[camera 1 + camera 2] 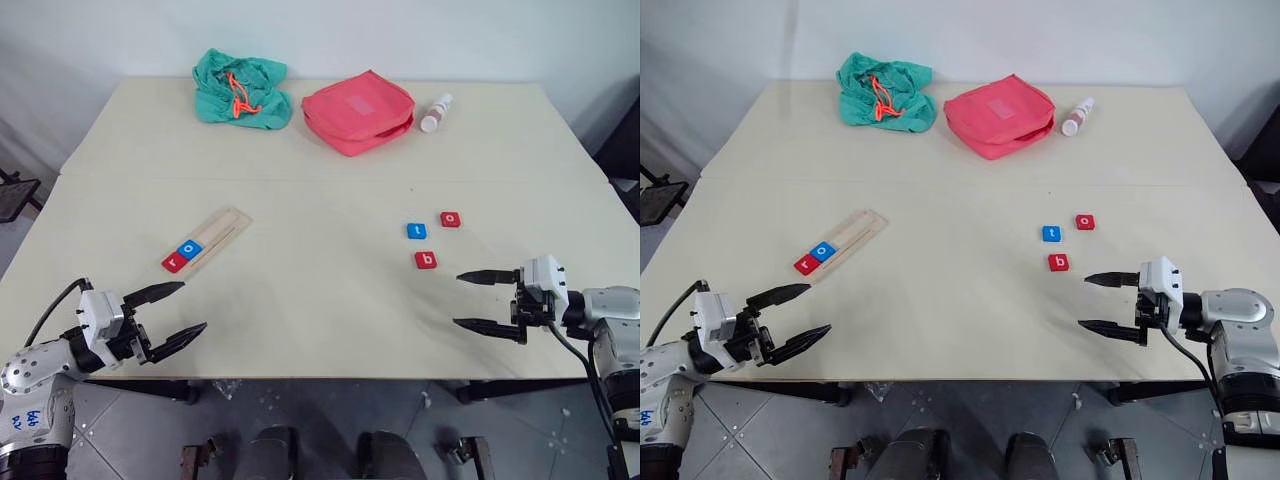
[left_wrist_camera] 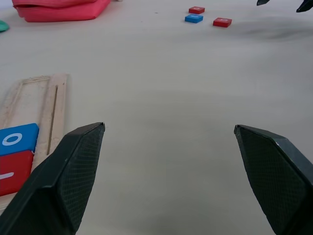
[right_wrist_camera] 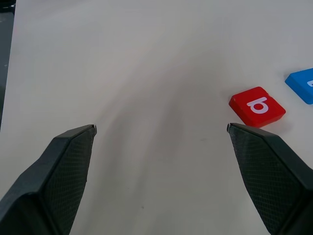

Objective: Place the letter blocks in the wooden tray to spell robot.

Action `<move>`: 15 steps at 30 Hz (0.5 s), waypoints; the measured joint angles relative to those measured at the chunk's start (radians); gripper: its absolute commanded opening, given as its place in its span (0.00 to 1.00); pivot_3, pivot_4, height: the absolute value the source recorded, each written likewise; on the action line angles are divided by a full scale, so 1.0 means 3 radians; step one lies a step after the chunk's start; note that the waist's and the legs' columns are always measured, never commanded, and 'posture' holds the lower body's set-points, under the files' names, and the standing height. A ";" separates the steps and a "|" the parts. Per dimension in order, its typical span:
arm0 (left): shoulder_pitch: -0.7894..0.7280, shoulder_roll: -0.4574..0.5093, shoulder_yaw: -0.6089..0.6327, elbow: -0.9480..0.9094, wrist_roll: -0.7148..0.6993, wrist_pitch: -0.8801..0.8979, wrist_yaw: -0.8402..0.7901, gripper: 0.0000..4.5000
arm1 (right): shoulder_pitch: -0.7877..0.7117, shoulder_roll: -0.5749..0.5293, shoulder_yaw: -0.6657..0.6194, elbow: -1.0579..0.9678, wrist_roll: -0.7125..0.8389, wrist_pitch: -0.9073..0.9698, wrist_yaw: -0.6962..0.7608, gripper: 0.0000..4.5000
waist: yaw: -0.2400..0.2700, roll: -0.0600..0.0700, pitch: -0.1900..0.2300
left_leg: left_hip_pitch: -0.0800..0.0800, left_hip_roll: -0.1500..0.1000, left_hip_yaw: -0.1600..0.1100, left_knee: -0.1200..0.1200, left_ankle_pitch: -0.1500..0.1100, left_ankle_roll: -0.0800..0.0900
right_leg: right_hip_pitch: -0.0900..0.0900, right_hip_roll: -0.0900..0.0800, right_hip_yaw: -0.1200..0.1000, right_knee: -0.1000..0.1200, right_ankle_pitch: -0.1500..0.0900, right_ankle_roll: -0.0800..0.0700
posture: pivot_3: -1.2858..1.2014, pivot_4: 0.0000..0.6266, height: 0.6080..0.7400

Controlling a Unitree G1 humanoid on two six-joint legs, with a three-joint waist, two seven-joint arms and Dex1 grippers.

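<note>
The wooden tray (image 1: 218,234) lies slanted at the table's left, with a red r block (image 1: 174,263) and a blue o block (image 1: 189,249) side by side at its near end. On the right, apart from the tray, lie a blue t block (image 1: 416,231), a red o block (image 1: 450,219) and a red b block (image 1: 426,260). My left gripper (image 1: 183,312) hovers open near the front edge, just below the tray's near end. Open too, my right gripper (image 1: 466,300) sits near the front right, a little nearer than the b block (image 3: 257,106).
At the back of the table (image 1: 320,320) rest a crumpled green cloth bag (image 1: 241,90), a red zip pouch (image 1: 358,112) and a small white bottle (image 1: 436,113). The table's front edge runs just under both grippers.
</note>
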 measured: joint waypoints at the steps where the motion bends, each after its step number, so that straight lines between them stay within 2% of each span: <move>1: 0.0000 0.0000 0.0000 -0.0002 -0.0002 0.0011 0.0000 1.00 | -0.0010 0.0000 0.0000 0.0002 0.0000 -0.0001 0.0000 0.99 | 0.0000 0.0000 0.0000 | 0.0000 0.0000 0.0000 0.0000 0.0000 0.0000 | 0.0000 0.0000 0.0000 0.0000 0.0000 0.0000 | 0.52 0.24 1.00; 4: 0.0001 -0.0006 0.0002 -0.0020 -0.0003 0.0007 0.0055 1.00 | -0.0044 0.0014 0.0000 0.0003 0.0001 0.0003 0.0000 0.99 | 0.0000 0.0000 0.0000 | 0.0000 0.0000 0.0000 0.0000 0.0000 0.0000 | 0.0000 0.0000 0.0000 0.0000 0.0000 0.0000 | 0.52 0.24 1.00; 8: 0.0094 -0.0081 0.0125 -0.0210 -0.0005 0.0051 0.0396 1.00 | -0.0171 0.0080 0.0013 0.0009 0.0003 0.0068 -0.0002 0.99 | 0.0000 0.0000 0.0000 | 0.0000 0.0000 -0.0001 0.0001 0.0000 0.0000 | 0.0000 -0.0001 0.0001 0.0000 0.0000 0.0000 | 0.52 0.24 1.00; 15: 0.0636 0.0024 0.0421 -0.0684 -0.0245 0.0745 0.0732 1.00 | -0.0455 0.0138 0.0035 0.0145 -0.0007 0.0129 -0.0002 0.99 | -0.0009 0.0000 0.0000 | 0.0000 0.0002 -0.0002 -0.0002 0.0000 0.0000 | 0.0000 0.0000 0.0002 -0.0002 0.0000 0.0000 | 0.52 0.24 1.00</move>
